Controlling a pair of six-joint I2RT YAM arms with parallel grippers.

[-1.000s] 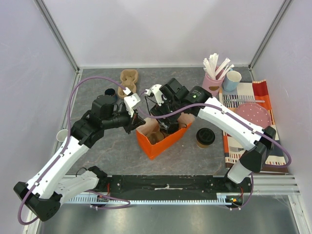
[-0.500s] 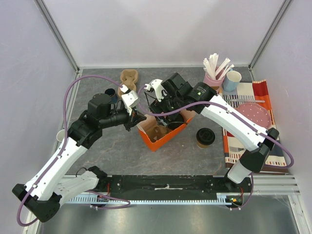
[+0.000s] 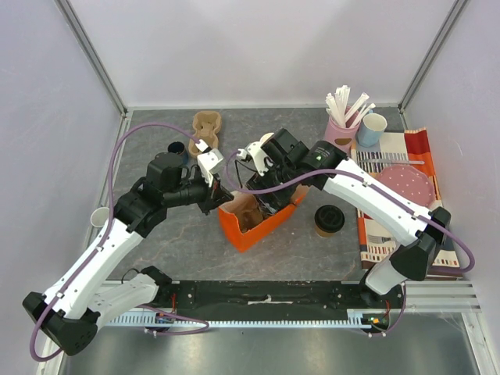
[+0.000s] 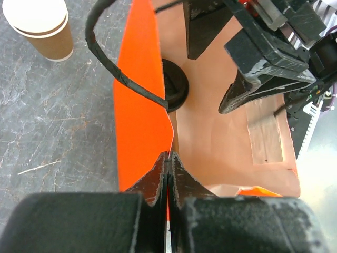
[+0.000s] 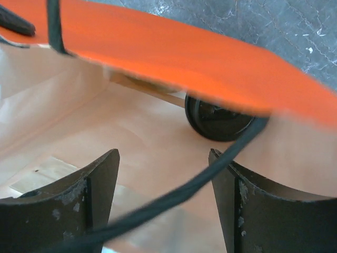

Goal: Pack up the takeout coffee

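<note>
Firmly, left claw (image 4: pixel 167 161) pinches the orange bag (image 4: pixel 138 105) rim; right claw (image 5: pixel 163 158) gapes inside.

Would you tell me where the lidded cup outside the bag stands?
Top view: the lidded cup stands on the table right of the orange bag, beside the striped cloth.

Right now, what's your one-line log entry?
left gripper: shut on orange paper bag | right gripper: open inside bag | black-lidded brown paper cup: outside bag
</note>
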